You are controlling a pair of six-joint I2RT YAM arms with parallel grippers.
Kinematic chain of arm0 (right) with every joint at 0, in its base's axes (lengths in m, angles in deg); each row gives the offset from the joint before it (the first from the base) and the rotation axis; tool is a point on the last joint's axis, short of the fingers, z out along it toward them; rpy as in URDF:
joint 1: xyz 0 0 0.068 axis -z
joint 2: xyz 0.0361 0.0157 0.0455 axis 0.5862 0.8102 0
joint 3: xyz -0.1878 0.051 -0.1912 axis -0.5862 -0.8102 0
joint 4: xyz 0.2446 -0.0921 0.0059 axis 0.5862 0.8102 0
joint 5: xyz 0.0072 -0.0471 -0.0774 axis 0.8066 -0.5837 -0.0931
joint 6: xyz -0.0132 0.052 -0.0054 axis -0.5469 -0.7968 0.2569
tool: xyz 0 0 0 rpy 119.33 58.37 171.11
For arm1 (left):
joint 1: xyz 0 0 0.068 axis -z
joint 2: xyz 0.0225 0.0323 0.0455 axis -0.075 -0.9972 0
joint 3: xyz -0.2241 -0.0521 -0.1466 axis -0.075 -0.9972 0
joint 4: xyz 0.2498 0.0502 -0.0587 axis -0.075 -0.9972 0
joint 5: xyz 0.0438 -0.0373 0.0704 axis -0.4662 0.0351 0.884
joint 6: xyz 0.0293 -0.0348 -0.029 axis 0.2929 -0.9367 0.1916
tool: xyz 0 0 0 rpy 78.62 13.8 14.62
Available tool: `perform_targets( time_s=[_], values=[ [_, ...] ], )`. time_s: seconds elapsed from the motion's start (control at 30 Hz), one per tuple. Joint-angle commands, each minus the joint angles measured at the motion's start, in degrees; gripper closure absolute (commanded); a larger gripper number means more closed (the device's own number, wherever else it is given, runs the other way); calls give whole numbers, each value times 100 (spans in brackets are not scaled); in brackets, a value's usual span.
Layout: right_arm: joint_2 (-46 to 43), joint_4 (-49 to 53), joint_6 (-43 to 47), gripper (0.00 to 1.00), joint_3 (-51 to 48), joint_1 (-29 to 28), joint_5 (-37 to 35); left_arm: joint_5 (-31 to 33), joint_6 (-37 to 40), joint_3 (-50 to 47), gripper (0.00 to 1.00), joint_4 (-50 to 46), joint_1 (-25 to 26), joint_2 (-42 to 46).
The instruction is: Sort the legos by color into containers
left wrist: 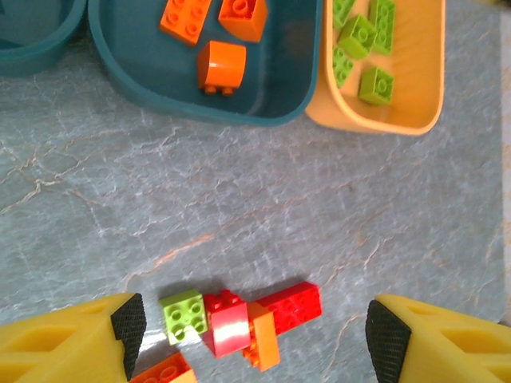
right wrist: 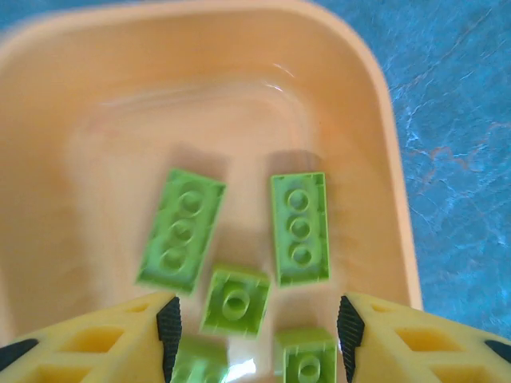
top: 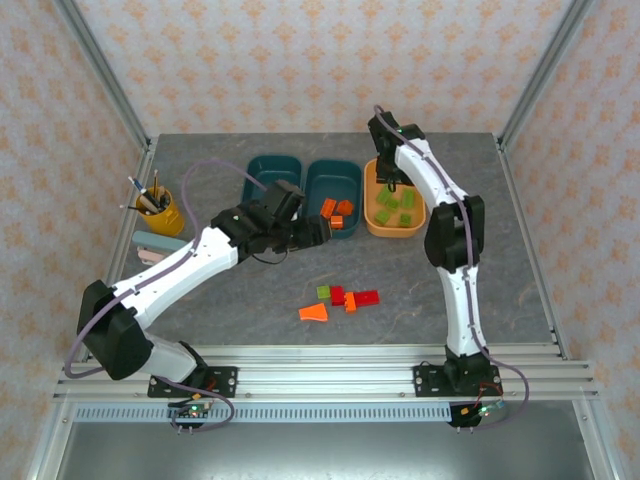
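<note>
Right gripper (right wrist: 255, 331) jaws apart, empty, over orange tray (right wrist: 391, 183); green bricks (right wrist: 299, 227) lie in it below, two cut off at frame bottom; left gripper (left wrist: 257, 339) likewise apart above loose pile (left wrist: 227, 327) of red, orange, green bricks on table (left wrist: 319, 215); orange bricks (left wrist: 219, 64) in middle teal tray (left wrist: 128, 68); left arm (top: 190, 255) overlaps left teal tray (top: 252, 168); pen cup (top: 165, 212) far left.

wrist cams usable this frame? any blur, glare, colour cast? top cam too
Right wrist: the green bricks look soft and slightly smeared, there are white glare patches on the floor of the orange tray, and the table reads blue. Left wrist: sharp, with the table veins and loose bricks crisp and no glare. Top external: even light and soft shadows, but the small bricks show little detail.
</note>
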State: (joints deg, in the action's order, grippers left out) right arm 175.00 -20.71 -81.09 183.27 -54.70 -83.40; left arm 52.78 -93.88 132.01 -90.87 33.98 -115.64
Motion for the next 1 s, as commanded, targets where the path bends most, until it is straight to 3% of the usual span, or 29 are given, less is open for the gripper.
perform_targets(
  time_s=[0.0, 0.13, 0.27, 0.43, 0.63, 0.8, 0.97],
  values=[
    [-1550, -383, -188, 44, -937, -281, 233, 45, 600, 118, 25, -565, 215, -143],
    [-3368, -1254, -793, 43, -3287, -479, 824, -72, 1657, 581, 26, -918, 590, -649],
    [-5093, -1499, -1357, 39, -5176, -548, 1527, 12, 2696, 1265, 27, -1402, 1039, -1439],
    [-7154, -686, -2109, 33, -6796, -545, 2422, 155, 3700, 1798, 29, -1599, 1511, -2189],
    [-8719, 1078, -2588, 26, -7177, -545, 2416, 545, 4440, 2420, 27, -1774, 2057, -3093],
    [-9074, 1872, -2552, 25, -6985, -550, 1878, 827, 4586, 2656, 26, -1799, 2270, -3602],
    [-9202, 1936, -2657, 24, -6859, -547, 1880, 1028, 4540, 2728, 24, -1723, 2294, -3879]
  ],
)
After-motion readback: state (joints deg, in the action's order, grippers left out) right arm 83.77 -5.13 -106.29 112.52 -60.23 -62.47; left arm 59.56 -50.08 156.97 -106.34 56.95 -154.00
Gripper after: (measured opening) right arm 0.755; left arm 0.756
